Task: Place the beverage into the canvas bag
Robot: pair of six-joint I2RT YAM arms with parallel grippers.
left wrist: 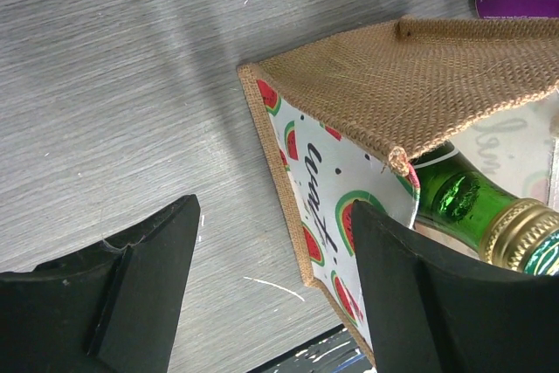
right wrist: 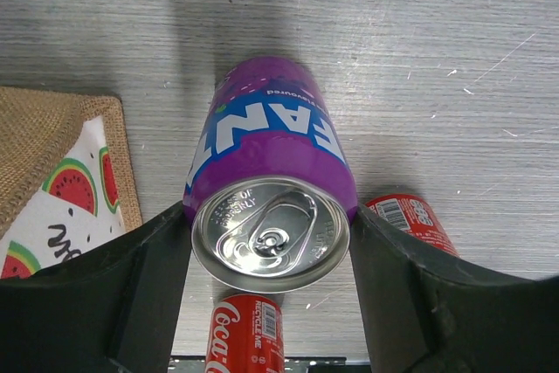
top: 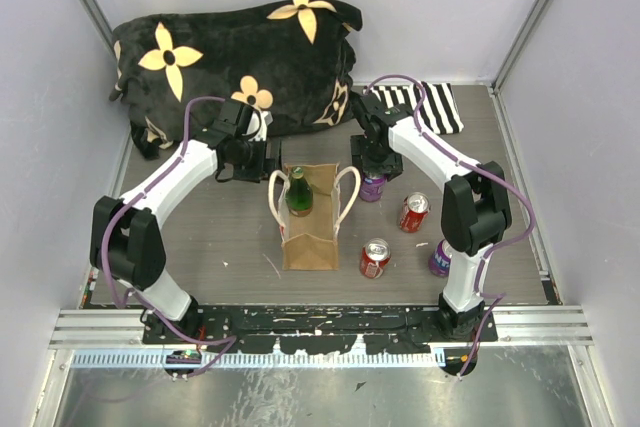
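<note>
The tan canvas bag (top: 311,237) with cream handles stands mid-table, and a green glass bottle (top: 299,193) is upright inside it. My left gripper (top: 262,160) is open at the bag's left rim. In the left wrist view (left wrist: 275,246) the bag's watermelon-print outer side and the bottle neck (left wrist: 467,203) lie by its right finger. My right gripper (top: 372,169) is shut on a purple Fanta can (top: 373,187) just right of the bag. In the right wrist view (right wrist: 271,246) both fingers press the sides of the can (right wrist: 266,150). I cannot tell if it is lifted.
Two red cola cans (top: 413,212) (top: 375,258) and another purple can (top: 439,259) lie right of the bag. A black flowered cushion (top: 240,57) fills the back left. A striped cloth (top: 432,107) lies at the back right. Walls enclose the table.
</note>
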